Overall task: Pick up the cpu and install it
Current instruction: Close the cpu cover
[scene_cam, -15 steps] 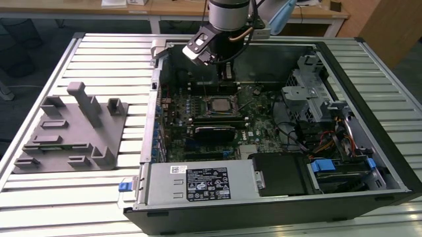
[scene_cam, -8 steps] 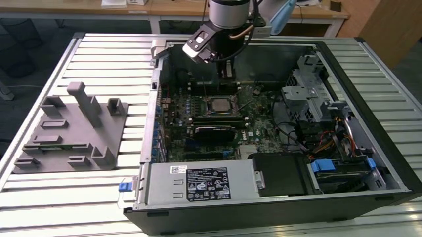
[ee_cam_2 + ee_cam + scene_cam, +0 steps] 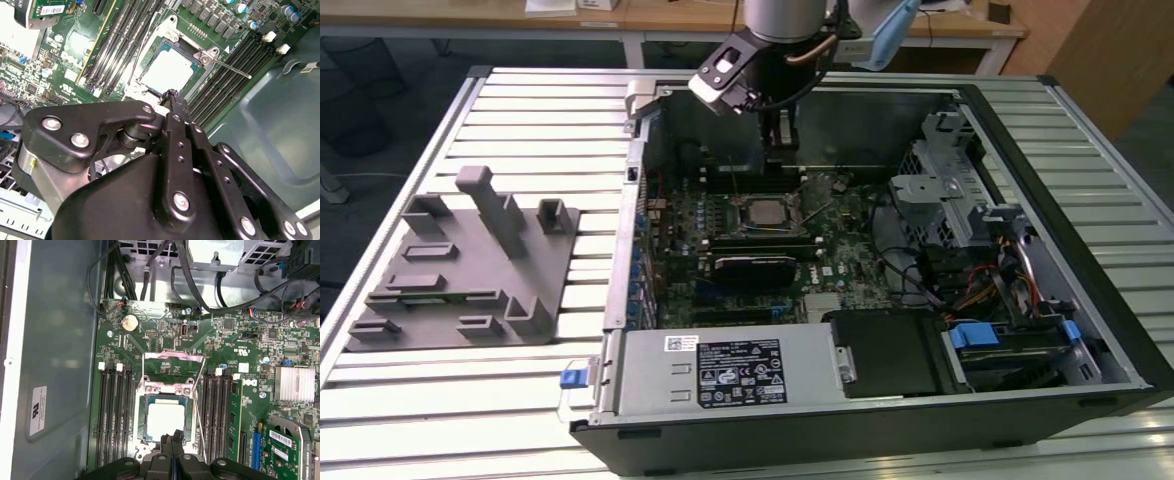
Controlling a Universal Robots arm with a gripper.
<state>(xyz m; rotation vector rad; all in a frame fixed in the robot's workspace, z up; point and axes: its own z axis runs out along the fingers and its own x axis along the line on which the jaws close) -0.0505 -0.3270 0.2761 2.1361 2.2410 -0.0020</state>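
**A:** So, where does your cpu (image 3: 166,421) sit?

**B:** You have one cpu. It lies flat, silvery top up, in the single socket (image 3: 143,390) in the middle of the motherboard (image 3: 235,340), inside the one open computer case (image 3: 881,125).

**A:** And the gripper?

**B:** Your one gripper (image 3: 172,438) hangs right over an edge of the cpu. Its two fingers are pressed together tip to tip, with nothing held between them. The tips do not touch the chip.

**A:** What flanks the socket?

**B:** Two banks of memory slots (image 3: 116,415), one on each side. One load plate (image 3: 173,357) stands flipped open just beside the socket. Two thin lever rods stick out past its corners.

**A:** And further out?

**B:** On the board you have one coin cell (image 3: 129,322) and one finned silver heatsink (image 3: 294,383), both well apart from the cpu. In the exterior view, one grey fixture (image 3: 460,265) lies on the slatted table (image 3: 534,110), near the case on the exterior view's left.
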